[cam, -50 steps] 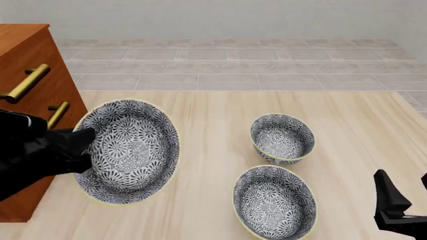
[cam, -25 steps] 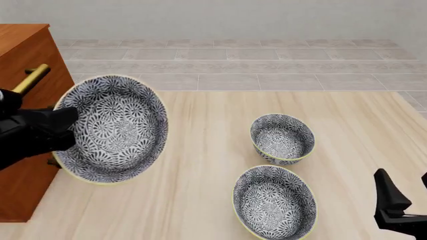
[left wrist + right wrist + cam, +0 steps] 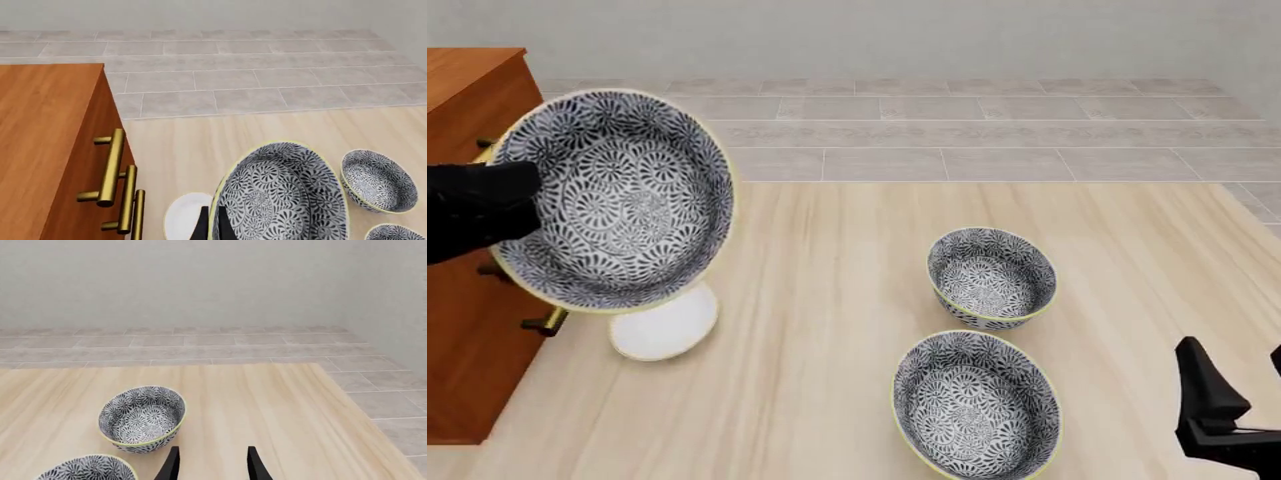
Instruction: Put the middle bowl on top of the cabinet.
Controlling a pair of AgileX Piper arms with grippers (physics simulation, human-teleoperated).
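Note:
The middle bowl (image 3: 614,200), grey-and-white floral with a pale yellow rim, hangs tilted in the air beside the cabinet's (image 3: 467,90) front upper corner. My left gripper (image 3: 523,205) is shut on its left rim. In the left wrist view the bowl (image 3: 280,200) fills the lower middle, its rim pinched in the left gripper (image 3: 213,229), with the cabinet (image 3: 47,140) and its brass handles alongside. My right gripper (image 3: 1241,385) stands open low at the near right, and the right wrist view shows nothing inside the right gripper (image 3: 212,467).
A small white plate (image 3: 667,325) lies on the table below the lifted bowl, also seen as the plate (image 3: 187,215). Two more floral bowls rest on the table: a far bowl (image 3: 992,275) (image 3: 142,417) and a near bowl (image 3: 977,405) (image 3: 83,469).
My left gripper has lifted the bowl up and slightly left, from already above the table to the level of the cabinet's top, uncovering the white plate. The right arm has not moved.

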